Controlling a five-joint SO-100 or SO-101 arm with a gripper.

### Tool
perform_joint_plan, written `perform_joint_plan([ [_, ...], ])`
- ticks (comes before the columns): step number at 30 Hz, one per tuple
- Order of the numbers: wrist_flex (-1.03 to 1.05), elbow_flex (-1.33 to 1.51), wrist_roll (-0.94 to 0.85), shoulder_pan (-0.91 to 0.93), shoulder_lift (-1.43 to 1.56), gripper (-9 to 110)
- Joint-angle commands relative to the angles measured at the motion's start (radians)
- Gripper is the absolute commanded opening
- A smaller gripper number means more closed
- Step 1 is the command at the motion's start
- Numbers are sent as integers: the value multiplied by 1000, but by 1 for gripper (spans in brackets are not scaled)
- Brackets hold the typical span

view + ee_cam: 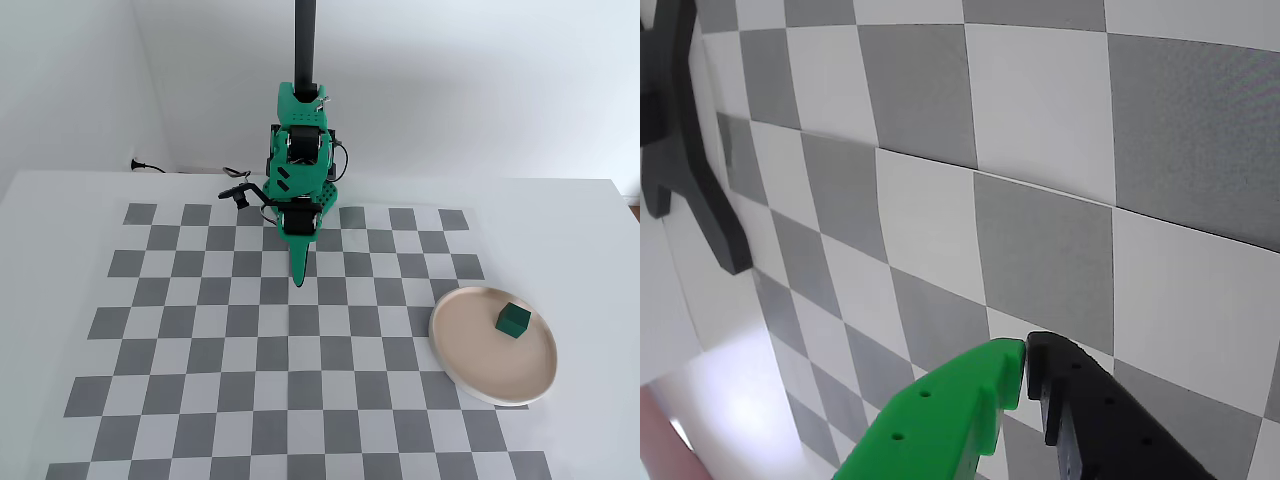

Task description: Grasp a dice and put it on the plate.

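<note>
In the fixed view the dark green dice (513,320) rests inside the round beige plate (470,355), toward its upper right, at the right of the checkerboard. My gripper (298,279) hangs far to the left of the plate, over the upper middle of the board, pointing down. In the wrist view the gripper (1026,368) shows its green finger (960,410) and black finger (1090,420) with tips touching, shut with nothing between them. The dice does not show in the wrist view; a pinkish sliver (660,440) at the lower left may be the plate.
A grey-and-white checkerboard mat (250,340) covers the white table. A black post (304,40) and the arm's base stand at the board's far edge, with cables (180,170) behind. A black bracket (680,130) shows at the wrist view's left edge.
</note>
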Motion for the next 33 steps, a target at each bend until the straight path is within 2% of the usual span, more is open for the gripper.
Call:
perform_joint_plan([
  [1,3,-20,-23,0,18,-4],
  [6,-6,-17,-51,-18,18,-4],
  [13,-14,-15,-52,-18,18,8],
  [26,-14,-15,-52,-18,18,-4],
  [30,-14,-15,-52,-18,18,-1],
  [33,-14,-15,-52,-18,18,-4],
])
